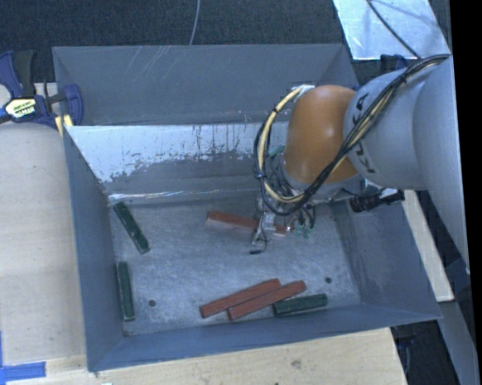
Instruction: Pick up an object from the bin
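The grey metal bin (96,257) carries six bars on its floor. A tilted green bar (132,228) lies near the back left corner, and a second green bar (125,290) lies along the left edge. A lone red-brown bar (227,221) lies mid-floor toward the back. By the front edge, an upper red-brown bar (241,296) and a lower red-brown bar (270,300) lie side by side, with a third green bar (300,305) at their right end.

Single overhead camera, tilted slightly, views the entire bin (208,90) at moderate range; the arm (419,132) enters from 3 o'clock.

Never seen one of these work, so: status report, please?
End effector low in grey metal bin, mid-floor. Flat red-brown stick beside its tip, not seen gripped. Other red-brown and dark green sticks lie apart.
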### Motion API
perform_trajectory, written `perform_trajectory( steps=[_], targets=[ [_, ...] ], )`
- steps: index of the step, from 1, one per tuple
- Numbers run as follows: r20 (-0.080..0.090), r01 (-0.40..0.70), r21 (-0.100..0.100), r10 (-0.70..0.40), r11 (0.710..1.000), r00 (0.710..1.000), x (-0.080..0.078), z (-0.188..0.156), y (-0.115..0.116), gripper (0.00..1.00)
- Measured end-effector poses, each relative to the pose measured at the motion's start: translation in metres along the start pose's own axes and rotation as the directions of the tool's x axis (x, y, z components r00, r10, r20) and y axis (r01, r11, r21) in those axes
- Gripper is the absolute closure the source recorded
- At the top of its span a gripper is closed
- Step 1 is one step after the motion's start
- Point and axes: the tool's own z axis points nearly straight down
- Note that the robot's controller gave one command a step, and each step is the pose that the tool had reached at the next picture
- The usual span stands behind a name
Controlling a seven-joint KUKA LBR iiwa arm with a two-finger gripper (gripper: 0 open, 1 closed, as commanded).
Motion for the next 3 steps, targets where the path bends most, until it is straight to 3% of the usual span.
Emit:
perform_trajectory(
  steps=[3],
  targets=[
    [-0.006, 0.000, 0.000, 0.000, 1.000, 1.000, 0.000, -0.047, 0.000, 1.00]
  ],
)
